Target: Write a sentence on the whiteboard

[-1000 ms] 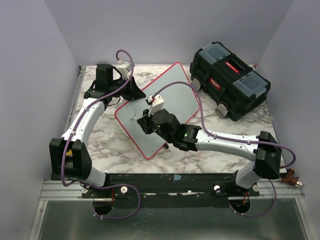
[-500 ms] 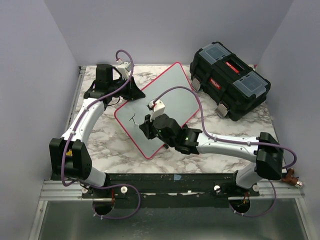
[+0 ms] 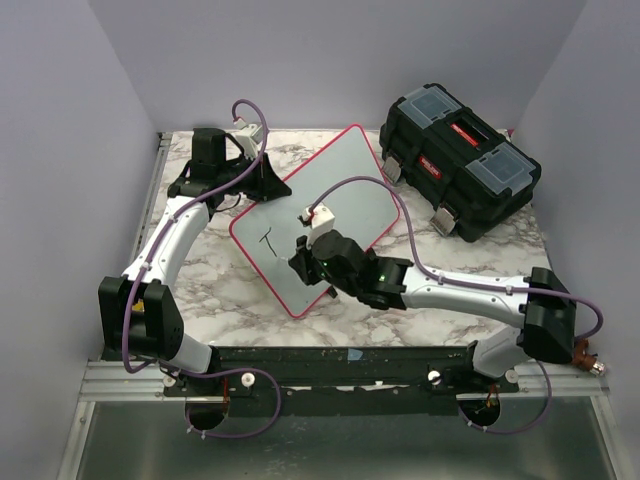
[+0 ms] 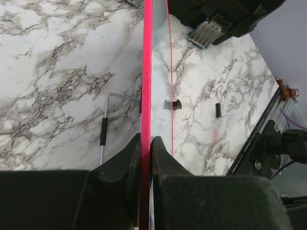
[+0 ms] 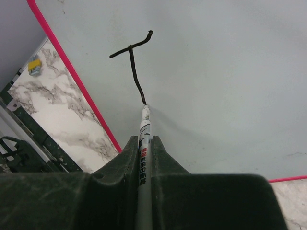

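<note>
Sitting beside whiteboard [image 3: 355, 185], toolbox [image 3: 460, 170] seemingly latched; contents hidden.

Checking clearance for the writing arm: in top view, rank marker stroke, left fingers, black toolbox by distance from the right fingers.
1. Marker stroke, on the whiteboard just left of the right fingers.
2. Left fingers, clamped on the whiteboard's far-left edge.
3. Black toolbox, back right corner.

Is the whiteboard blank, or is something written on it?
Written on: the whiteboard bears one black T-shaped stroke, the marker tip at its end.
</note>
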You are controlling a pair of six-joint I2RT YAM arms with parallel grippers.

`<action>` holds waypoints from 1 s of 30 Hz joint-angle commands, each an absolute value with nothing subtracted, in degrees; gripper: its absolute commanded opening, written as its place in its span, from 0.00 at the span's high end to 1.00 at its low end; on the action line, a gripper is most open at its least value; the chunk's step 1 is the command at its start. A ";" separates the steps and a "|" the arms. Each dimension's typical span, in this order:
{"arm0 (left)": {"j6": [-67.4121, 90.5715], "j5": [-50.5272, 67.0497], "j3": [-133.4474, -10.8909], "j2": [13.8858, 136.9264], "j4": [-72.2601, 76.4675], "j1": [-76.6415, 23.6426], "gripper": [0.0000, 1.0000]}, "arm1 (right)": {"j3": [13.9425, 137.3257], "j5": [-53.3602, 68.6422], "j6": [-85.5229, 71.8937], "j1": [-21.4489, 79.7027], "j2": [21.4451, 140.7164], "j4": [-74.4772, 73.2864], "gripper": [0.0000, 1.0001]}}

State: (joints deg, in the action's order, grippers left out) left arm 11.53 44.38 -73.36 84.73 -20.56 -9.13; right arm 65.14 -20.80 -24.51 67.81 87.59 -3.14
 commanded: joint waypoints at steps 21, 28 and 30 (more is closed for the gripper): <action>5.93 41.20 -72.90 83.41 -20.08 -10.28 1.00 | 69.97 -32.88 -20.22 67.65 87.89 -0.55 0.99; 5.96 41.08 -72.78 83.14 -20.02 -10.37 1.00 | 72.36 -33.92 -19.71 67.57 90.80 -0.60 0.99; 5.93 40.77 -72.84 83.04 -20.06 -10.50 1.00 | 72.83 -33.82 -19.46 67.49 91.59 1.07 0.99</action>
